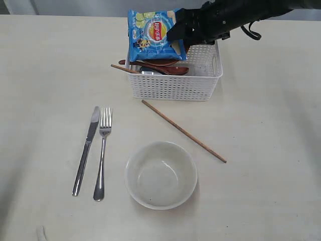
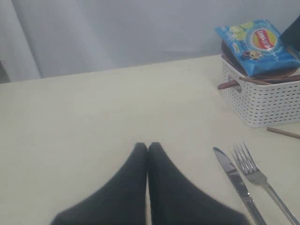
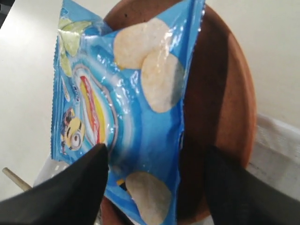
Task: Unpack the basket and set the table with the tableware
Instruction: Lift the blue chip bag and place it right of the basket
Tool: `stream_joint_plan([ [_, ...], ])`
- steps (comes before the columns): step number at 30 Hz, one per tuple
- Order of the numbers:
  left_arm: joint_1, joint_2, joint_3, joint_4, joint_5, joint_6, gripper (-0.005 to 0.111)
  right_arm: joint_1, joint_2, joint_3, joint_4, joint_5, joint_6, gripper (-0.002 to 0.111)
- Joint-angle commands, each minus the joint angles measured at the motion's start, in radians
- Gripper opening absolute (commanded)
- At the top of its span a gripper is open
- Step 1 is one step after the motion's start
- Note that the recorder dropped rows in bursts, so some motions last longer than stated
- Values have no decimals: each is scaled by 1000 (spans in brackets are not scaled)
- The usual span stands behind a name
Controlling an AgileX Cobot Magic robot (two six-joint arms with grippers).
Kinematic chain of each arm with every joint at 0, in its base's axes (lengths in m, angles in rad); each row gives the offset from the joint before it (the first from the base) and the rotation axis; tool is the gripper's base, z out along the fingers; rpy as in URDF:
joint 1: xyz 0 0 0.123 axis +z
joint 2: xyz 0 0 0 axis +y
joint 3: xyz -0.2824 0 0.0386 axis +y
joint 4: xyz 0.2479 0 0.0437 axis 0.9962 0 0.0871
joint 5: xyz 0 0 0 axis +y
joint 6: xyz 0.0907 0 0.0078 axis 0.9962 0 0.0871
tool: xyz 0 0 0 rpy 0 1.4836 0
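The white basket [image 1: 173, 88] stands at the back of the table [image 1: 45, 75]. A blue chips bag [image 1: 153, 32] lies tilted on top of a brown round plate [image 3: 229, 93] in it. Beneath them I see a reddish-brown spoon [image 1: 165, 70] and one chopstick [image 1: 123, 68] poking out of the basket's left side. My right gripper [image 3: 157, 157] hovers open over the basket, one finger over the bag's face and the other over the plate. A knife [image 1: 86, 150], fork [image 1: 102, 155], off-white bowl [image 1: 160, 174] and a second chopstick [image 1: 183, 130] lie on the table. My left gripper [image 2: 148, 146] is shut and empty, left of the knife [image 2: 234, 176].
The basket's rim and perforated walls [image 2: 262, 101] surround the stacked items. The loose chopstick lies slanted between the basket and the bowl. Bare tabletop stretches along the left [image 2: 93, 108] and to the right of the bowl [image 1: 261, 191].
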Motion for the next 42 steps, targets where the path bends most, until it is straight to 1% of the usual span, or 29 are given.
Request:
stream_joint_plan([
  [1,0,-3,2,5,-8,-3,0,5,3,-7,25,0,-52,57],
  [3,0,-3,2,5,-8,-3,0,18,8,-7,24,-3,-61,57],
  [5,0,-3,2,5,-8,-3,0,30,12,-11,24,-10,-65,50],
  [6,0,-3,2,5,-8,-3,0,35,12,-11,24,-21,-65,43],
  [9,0,-3,2,5,-8,-3,0,49,12,-14,24,-49,-65,20],
  [10,0,-3,2,5,-8,-3,0,51,12,-14,24,-50,-65,9],
  [11,0,-3,2,5,-8,-3,0,51,12,-18,24,-50,-65,2],
  [12,0,-3,2,5,-8,-3,0,51,12,-18,24,-50,-65,0],
  [19,0,-3,2,5,-8,-3,0,51,-12,-18,20,-24,-65,0],
  [23,0,-3,2,5,-8,-3,0,48,-82,-18,-4,-18,-49,0],
  [25,0,-3,2,5,-8,-3,0,48,-143,-18,-84,-38,4,0],
  [27,0,-3,2,5,-8,-3,0,31,-207,-18,-204,-64,128,0],
  [28,0,-3,2,5,-8,-3,0,-2,-240,-18,-286,-70,238,0],
  [29,0,-3,2,5,-8,-3,0,-28,-255,-18,-318,-62,287,0],
  [32,0,-3,2,5,-8,-3,0,-188,-298,-18,-451,30,484,0],
  [35,0,-3,2,5,-8,-3,0,-298,-300,15,-715,121,738,0],
  [37,0,-3,2,5,-8,-3,0,-345,-300,92,-786,102,770,0],
  [42,0,-3,2,5,-8,-3,0,-371,-293,220,-804,-15,781,0],
])
